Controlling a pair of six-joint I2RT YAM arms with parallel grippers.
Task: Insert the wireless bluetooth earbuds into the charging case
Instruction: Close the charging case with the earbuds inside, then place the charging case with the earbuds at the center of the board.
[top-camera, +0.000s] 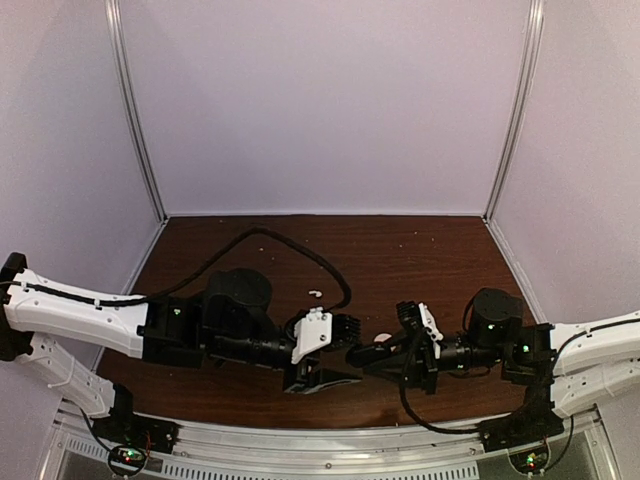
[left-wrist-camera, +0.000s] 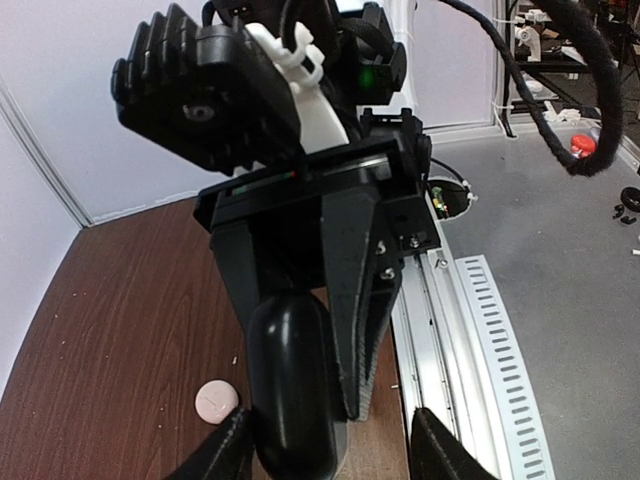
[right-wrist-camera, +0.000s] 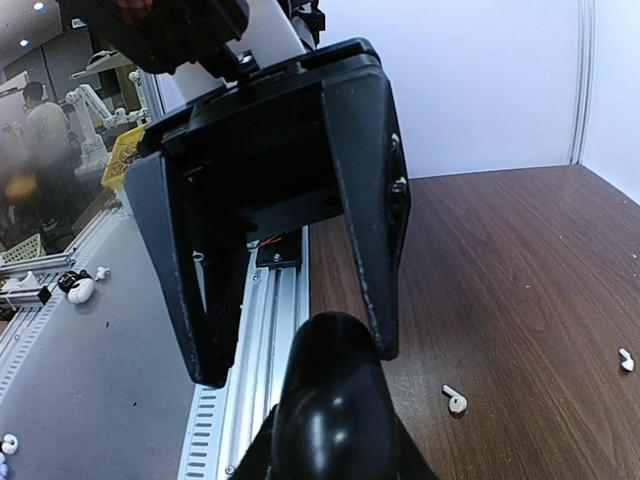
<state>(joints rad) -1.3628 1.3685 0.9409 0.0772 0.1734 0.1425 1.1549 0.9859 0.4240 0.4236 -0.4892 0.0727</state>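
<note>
— where are the earbuds?
— one white earbud (right-wrist-camera: 455, 400) and a second white earbud (right-wrist-camera: 625, 360) lie loose on the table (right-wrist-camera: 520, 260), one on the far side of the left gripper (right-wrist-camera: 297, 365), the other beneath it.
— and the hands?
— the right gripper (left-wrist-camera: 305, 405) is clamped on the black charging case (right-wrist-camera: 330, 400). the left jaws stand apart around its free end.

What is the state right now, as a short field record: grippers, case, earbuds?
right gripper: shut on the black case
left gripper: open, facing the case's free end
case lid: cannot tell whether open or closed
white earbuds: two, loose on the table, lying apart; the second is at
black earbuds: none seen
pale round item: lying on the table beside the grippers
</note>
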